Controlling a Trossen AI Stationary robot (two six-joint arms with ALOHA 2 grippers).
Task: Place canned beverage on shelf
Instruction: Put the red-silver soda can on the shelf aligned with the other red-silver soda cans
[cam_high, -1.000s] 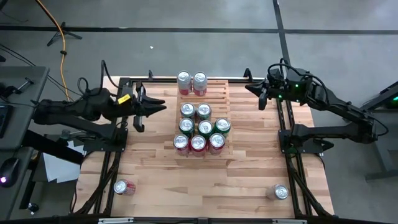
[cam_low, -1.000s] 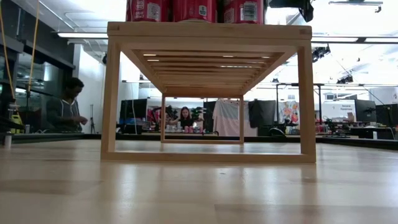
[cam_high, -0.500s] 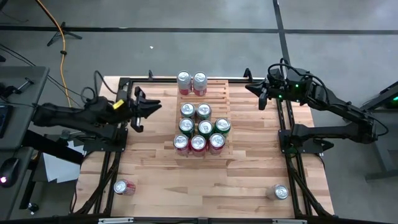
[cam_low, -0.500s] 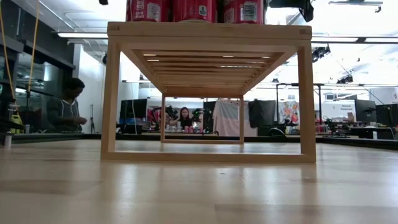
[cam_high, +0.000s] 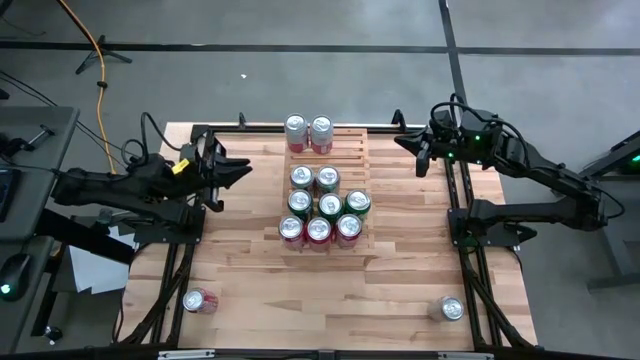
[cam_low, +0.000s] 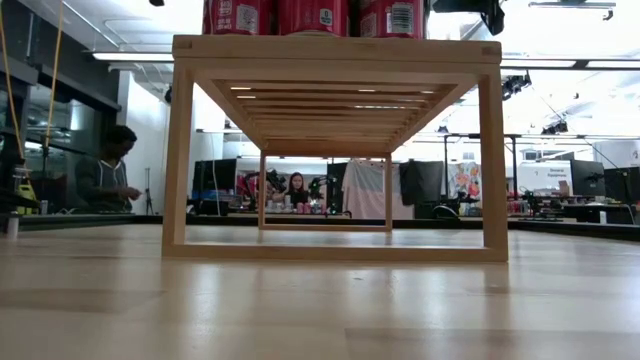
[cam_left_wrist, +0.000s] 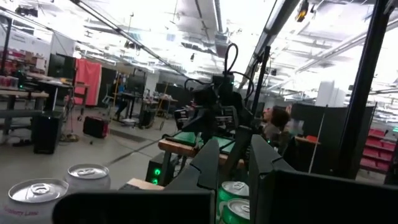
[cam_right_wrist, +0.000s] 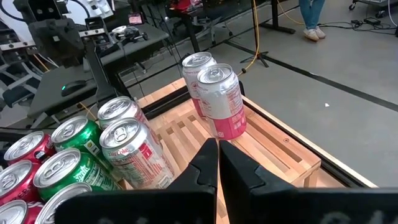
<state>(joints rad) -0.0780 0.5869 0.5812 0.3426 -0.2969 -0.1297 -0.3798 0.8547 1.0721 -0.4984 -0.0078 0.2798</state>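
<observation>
overhead, the left gripper (cam_high: 232, 172) hangs clenched and empty beside the shelf (cam_high: 355, 160), left of its cans (cam_high: 322, 205), while the right gripper (cam_high: 408, 143), also closed on nothing, waits at the far right corner. two loose cans lie well apart at the table's (cam_high: 250, 250) near edge, one left (cam_high: 196, 300) and one right (cam_high: 449, 309). judging by this, the risk is a shut gripper simply knocking a loose can over, or an arm clipping the packed rows.
</observation>
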